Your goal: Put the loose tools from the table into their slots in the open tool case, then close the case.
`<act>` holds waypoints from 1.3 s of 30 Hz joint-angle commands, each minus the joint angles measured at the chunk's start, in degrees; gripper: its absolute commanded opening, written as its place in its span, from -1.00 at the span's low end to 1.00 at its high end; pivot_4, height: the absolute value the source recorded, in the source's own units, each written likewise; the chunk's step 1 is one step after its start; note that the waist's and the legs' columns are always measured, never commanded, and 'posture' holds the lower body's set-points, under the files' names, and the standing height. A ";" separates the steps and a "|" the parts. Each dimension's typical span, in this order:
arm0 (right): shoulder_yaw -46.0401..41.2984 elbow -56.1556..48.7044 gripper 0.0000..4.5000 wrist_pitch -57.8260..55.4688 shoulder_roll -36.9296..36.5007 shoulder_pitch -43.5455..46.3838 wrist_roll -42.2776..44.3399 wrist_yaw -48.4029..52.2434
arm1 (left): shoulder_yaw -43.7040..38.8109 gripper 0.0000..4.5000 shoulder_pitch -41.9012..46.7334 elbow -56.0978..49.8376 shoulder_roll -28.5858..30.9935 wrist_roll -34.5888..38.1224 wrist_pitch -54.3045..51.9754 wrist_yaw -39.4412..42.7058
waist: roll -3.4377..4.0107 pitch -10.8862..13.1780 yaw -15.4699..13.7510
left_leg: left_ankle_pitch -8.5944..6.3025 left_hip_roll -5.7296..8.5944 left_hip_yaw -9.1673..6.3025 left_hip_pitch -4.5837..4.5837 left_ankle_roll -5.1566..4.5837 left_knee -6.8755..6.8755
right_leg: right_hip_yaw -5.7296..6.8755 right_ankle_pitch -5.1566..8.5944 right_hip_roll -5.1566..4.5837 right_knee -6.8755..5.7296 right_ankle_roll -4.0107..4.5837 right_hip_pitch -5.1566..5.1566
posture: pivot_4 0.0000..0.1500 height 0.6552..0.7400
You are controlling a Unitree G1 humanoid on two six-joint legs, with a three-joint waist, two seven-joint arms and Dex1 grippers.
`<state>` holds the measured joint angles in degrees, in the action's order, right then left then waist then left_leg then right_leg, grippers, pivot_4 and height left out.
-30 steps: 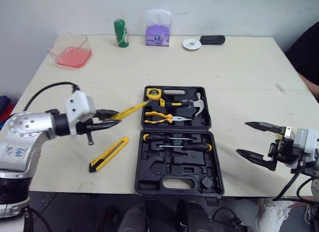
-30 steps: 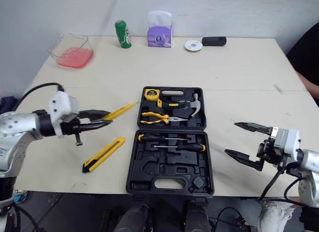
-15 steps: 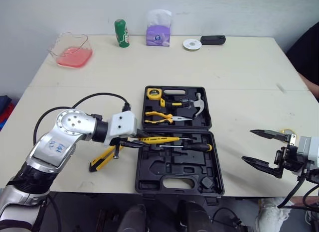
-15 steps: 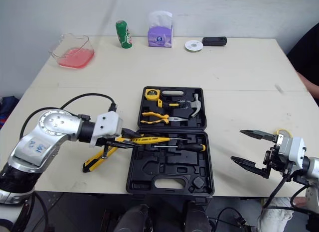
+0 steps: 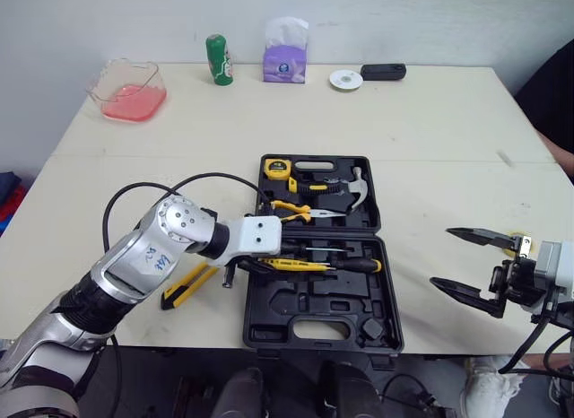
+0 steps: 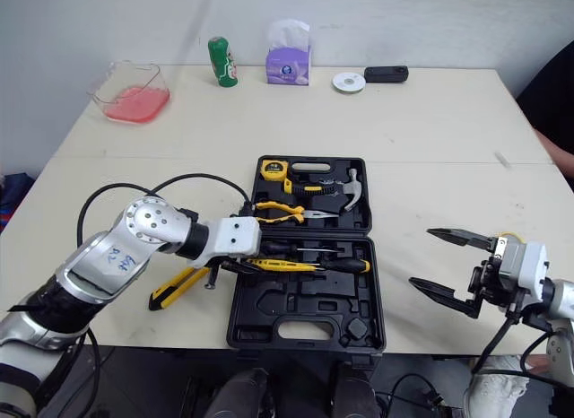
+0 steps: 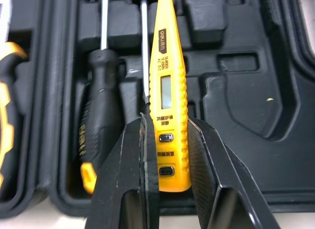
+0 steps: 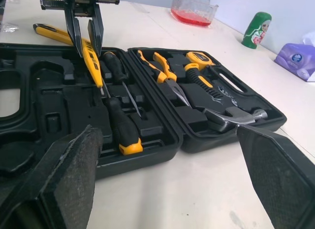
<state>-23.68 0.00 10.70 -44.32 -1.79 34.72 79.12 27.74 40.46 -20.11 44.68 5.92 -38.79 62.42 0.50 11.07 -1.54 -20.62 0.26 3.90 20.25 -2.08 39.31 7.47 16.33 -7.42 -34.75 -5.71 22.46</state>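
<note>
The open black tool case [image 5: 314, 303] lies mid-table. Its far half holds a tape measure [image 5: 276, 169], pliers [image 5: 291, 212] and a hammer [image 5: 355, 188]. Two screwdrivers [image 5: 354, 265] lie in the near half. My left gripper [image 5: 260, 264] is shut on a yellow tester pen [image 7: 167, 91]. It holds the pen low over the near half, beside the screwdrivers, tip pointing right. A yellow utility knife [image 5: 188, 288] lies on the table left of the case, under my left arm. My right gripper [image 5: 441, 256] hovers open to the right of the case, holding nothing.
Along the far edge stand a clear tub of red liquid [image 5: 127, 89], a green bottle [image 5: 217, 59], a purple tissue pack [image 5: 284, 55], a white disc [image 5: 344, 79] and a black device [image 5: 383, 72]. A person's dark sleeve [image 5: 556, 95] shows at the far right.
My left gripper has carried the tester pen rightward from the table left of the case to low over the case's near half. The right gripper has barely shifted.
</note>
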 commanded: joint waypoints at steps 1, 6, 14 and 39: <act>-1.12 -1.64 1.00 -0.46 -0.48 -0.44 1.16 -0.12 | -0.28 -0.78 0.84 -2.56 0.61 -0.18 -0.57 1.59 | 0.00 0.00 0.01 | 0.00 0.00 0.00 0.00 0.00 0.00 | 0.00 0.00 0.00 0.00 0.00 0.00 | 1.00 1.00; -1.65 -1.79 1.00 -0.34 -0.24 -1.36 1.20 0.11 | 2.02 -0.78 0.70 -5.47 3.27 -2.38 -3.18 3.53 | 0.00 0.00 0.02 | 0.00 0.00 0.00 0.00 0.00 0.00 | 0.00 0.00 0.00 -0.01 0.00 0.00 | 1.00 1.00; -1.55 -1.93 1.00 0.12 0.28 -1.87 1.15 -0.39 | 3.44 -0.78 1.36 -4.82 1.28 -3.75 -8.80 1.17 | 0.00 0.00 -0.06 | 0.01 0.01 -0.05 0.01 -0.03 0.09 | -0.01 0.00 -0.01 -0.03 0.00 -0.04 | 1.00 1.00; 0.97 -5.86 1.00 -2.12 0.64 -0.71 0.26 -3.99 | 8.34 -0.78 4.80 -5.64 1.06 -6.35 -15.87 0.35 | 0.00 0.00 0.09 | 0.00 0.01 -0.14 0.04 -0.04 0.37 | -0.04 0.00 -0.01 -0.24 -0.01 -0.08 | 1.00 1.00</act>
<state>-22.60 -5.04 8.44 -43.63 -2.90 34.50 75.13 34.49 45.09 -25.07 45.03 1.03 -53.40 62.81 0.50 11.07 -1.46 -20.62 0.26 3.76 20.28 -2.12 39.69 7.42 16.33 -7.43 -34.99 -5.71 22.38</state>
